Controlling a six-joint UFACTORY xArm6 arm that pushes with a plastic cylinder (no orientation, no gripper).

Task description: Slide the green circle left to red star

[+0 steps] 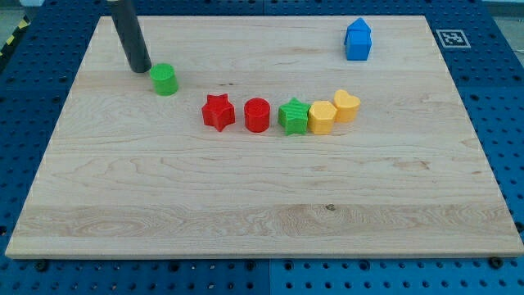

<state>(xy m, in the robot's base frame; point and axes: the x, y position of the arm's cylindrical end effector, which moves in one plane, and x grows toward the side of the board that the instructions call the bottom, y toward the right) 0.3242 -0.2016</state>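
We have no fingers, only my tip point(140, 68), holding nothing, just left of the green circle point(164, 79); the red star point(218, 112) sits to the lower right.

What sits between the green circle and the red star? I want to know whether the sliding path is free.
Nothing. In the camera view, only bare wood separates the green circle from the red star. My tip is at the circle's upper left, away from that stretch.

Place: a robotics lab or test bench.
Base: blue perforated mounting table point(491, 98) with a regular hole grid.
Work surface: bare wooden board point(262, 205) laid on it.
Marker: black-and-white fiducial tag point(451, 38) at the board's top right corner.
Edge: yellow-black hazard tape point(11, 38), top left.
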